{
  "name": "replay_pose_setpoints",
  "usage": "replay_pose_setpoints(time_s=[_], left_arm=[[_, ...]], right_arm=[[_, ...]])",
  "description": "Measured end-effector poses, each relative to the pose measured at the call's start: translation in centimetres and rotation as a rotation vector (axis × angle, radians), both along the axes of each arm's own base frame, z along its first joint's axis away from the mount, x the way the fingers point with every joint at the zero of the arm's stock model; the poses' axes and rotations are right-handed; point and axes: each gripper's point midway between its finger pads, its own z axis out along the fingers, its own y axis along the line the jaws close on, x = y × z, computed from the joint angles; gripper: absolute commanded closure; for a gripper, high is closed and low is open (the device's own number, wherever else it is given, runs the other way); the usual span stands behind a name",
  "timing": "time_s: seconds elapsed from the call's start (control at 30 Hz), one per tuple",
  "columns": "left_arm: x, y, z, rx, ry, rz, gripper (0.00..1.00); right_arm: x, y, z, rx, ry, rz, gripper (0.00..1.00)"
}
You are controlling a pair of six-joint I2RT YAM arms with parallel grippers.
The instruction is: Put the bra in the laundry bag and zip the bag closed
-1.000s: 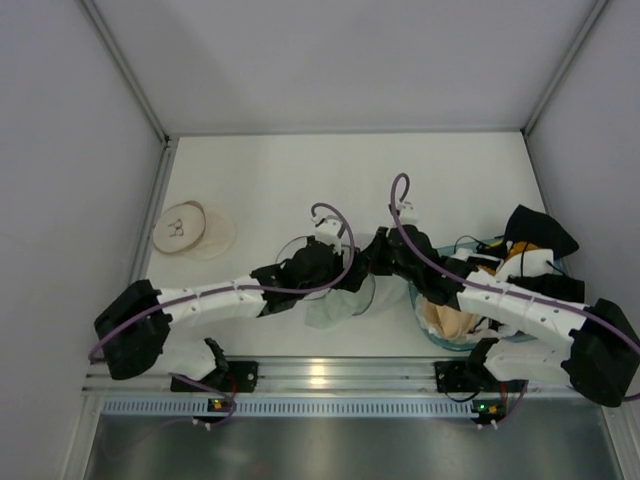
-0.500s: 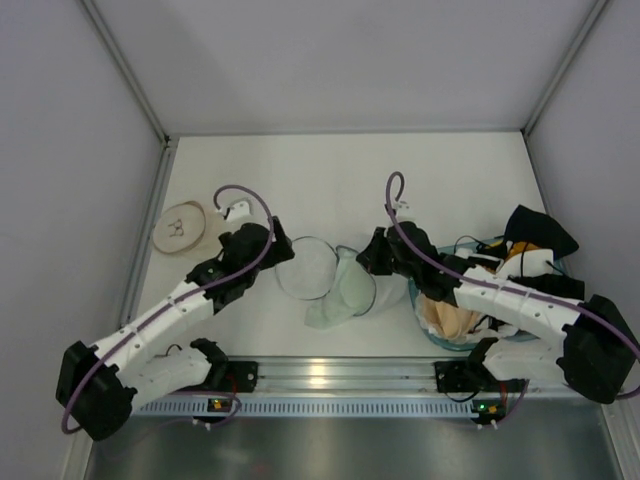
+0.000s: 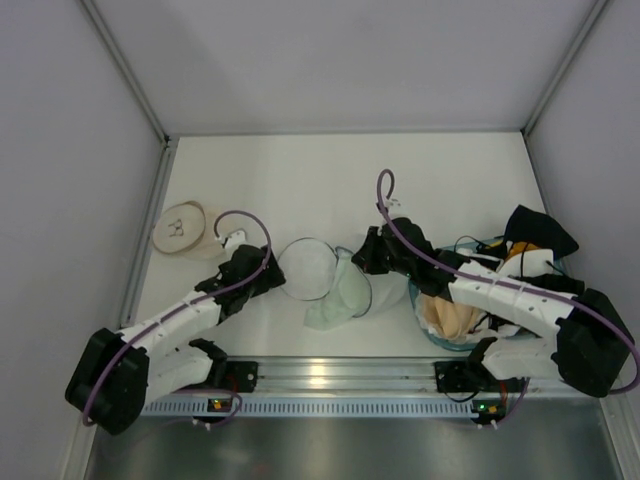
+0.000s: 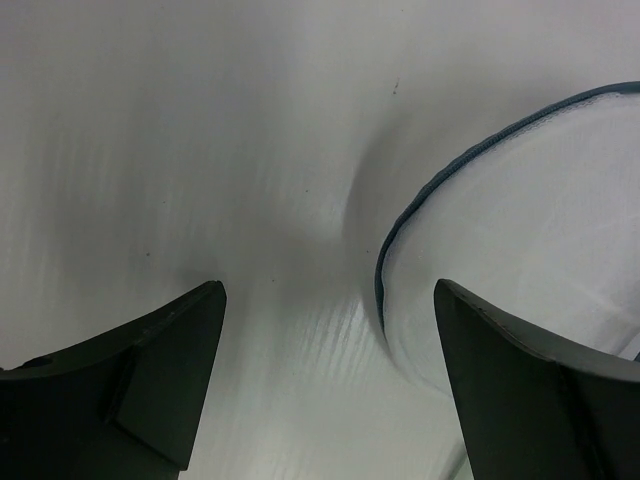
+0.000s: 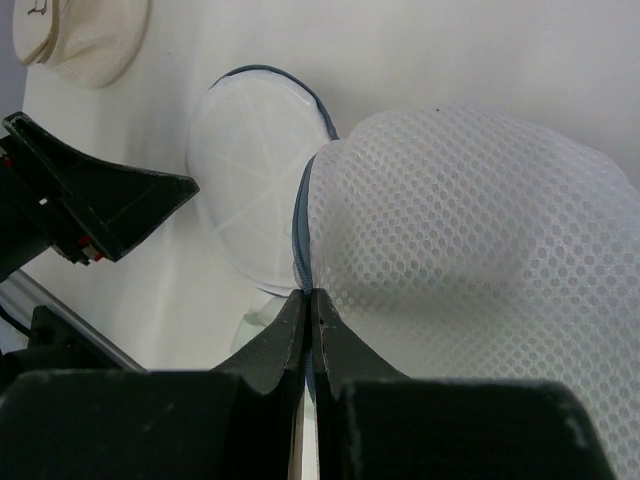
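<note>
I am reading no text, brand, number or sign anywhere in these views. I am seeing only a small dark mark on the cream round laundry bag at the left of the surface, and it is showing too small and blurred to make out as lettering.

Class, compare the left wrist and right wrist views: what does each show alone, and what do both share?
Only left wrist: the empty gap inside the open left claw. Only right wrist: the right claw shut on the rim of the laundry bag, and the cream round laundry bag. Both: the left claw, the bag's dark rim, white table.
</note>
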Motion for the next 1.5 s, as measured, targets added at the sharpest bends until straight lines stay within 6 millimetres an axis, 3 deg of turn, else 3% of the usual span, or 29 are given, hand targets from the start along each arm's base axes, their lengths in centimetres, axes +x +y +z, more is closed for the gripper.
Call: replay_pose_setpoints(time_s=[0.33,0.43,0.47,0.57,0.6,0.7,0.8,0.9,0.93,1.03,1.07,1.13,1.23,1.4,1.5], left_arm=[[2.2,-3.7,-0.1,-0.156,-0.064,-0.091,0.24],[2.7,-4.5,-0.2,-0.176,-0.067,-0.113,0.33],[2.9,-4.7,-0.3,-0.18,-0.068,-0.119,0.46],[2.8,-5.0,-0.8,-0.179,-0.054,-0.138,0.69],[2.8,-5.0,-0.8,-0.176,-0.055,-0.146,0.84],[2.7,-5.0,0.6,-0.178,-0.079,-0.161,1.0],[3.4,-4.9,5.4,-0.16,-0.122,-0.166,1.0],[5.4,-4.8,14.7,-0.119,-0.228,-0.171,1.0],[6.1,-4.7,18.9,-0.098,-0.282,-0.177,1.0],[6.2,-4.4,27.5,-0.041,-0.383,-0.199,1.0],[5.8,-4.4,29.6,-0.016,-0.404,-0.211,1.0],[4.7,-5.2,31.4,0.034,-0.408,-0.251,1.0],[3.6,-6.8,29.7,0.145,-0.336,-0.323,1.0],[3.4,-7.1,22.0,0.313,-0.1,-0.36,1.0],[2.5,-6.4,19.7,0.342,-0.024,-0.352,1.0]], right_arm=[[-0.2,0.2,-0.2,-0.004,0.004,0.022,1.0],[-0.3,0.1,-0.2,-0.006,0.004,0.023,1.0],[-0.3,0.1,-0.2,-0.007,0.005,0.023,1.0],[-0.3,0.1,-0.2,-0.008,0.005,0.023,1.0],[-0.3,0.1,-0.2,-0.011,0.008,0.023,1.0],[0.0,0.0,0.2,-0.013,0.012,0.016,1.0],[0.7,-0.4,0.8,-0.007,0.018,-0.01,1.0],[1.8,-0.8,1.9,0.015,0.028,-0.05,1.0],[1.9,-0.8,2.2,0.024,0.031,-0.057,1.0],[2.3,-0.7,3.0,0.066,0.045,-0.075,1.0],[2.3,-0.6,3.0,0.076,0.055,-0.076,1.0],[2.1,-0.4,3.0,0.093,0.072,-0.071,1.0],[2.0,0.1,2.6,0.1,0.091,-0.057,1.0],[1.7,0.1,-0.7,0.021,0.16,-0.037,1.0],[1.3,-0.5,-2.0,-0.035,0.179,-0.021,1.0]])
